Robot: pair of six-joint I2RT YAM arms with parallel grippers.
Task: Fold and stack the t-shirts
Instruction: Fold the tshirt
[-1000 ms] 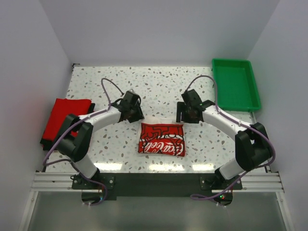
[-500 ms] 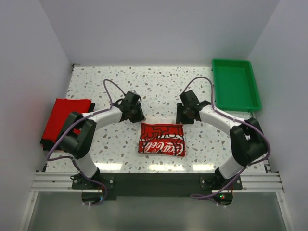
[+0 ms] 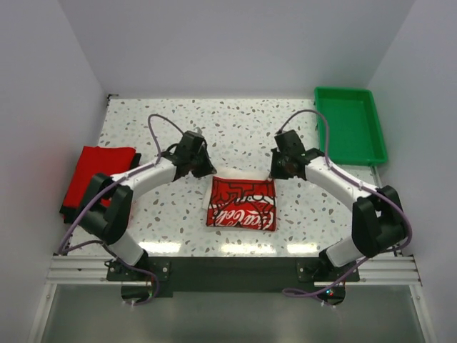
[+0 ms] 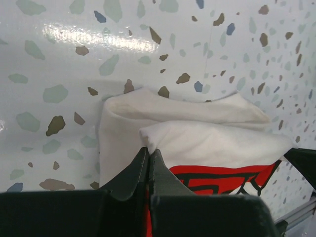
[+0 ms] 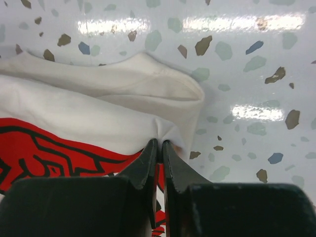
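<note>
White-and-black arms [image 3: 146,175], purple cables [image 3: 151,121]

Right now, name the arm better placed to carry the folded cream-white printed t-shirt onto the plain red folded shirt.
Probably left. The left gripper and right gripper each pinch a far corner of the cream-white t-shirt, but the red shirt lies beside the left arm.

Bright, even overhead light floods the speckled table [image 3: 235,125], throwing white glare bars along its near edge and across both wrist views. Shadows are faint. The dark fingers [image 4: 129,181] close to the lens look slightly soft.
</note>
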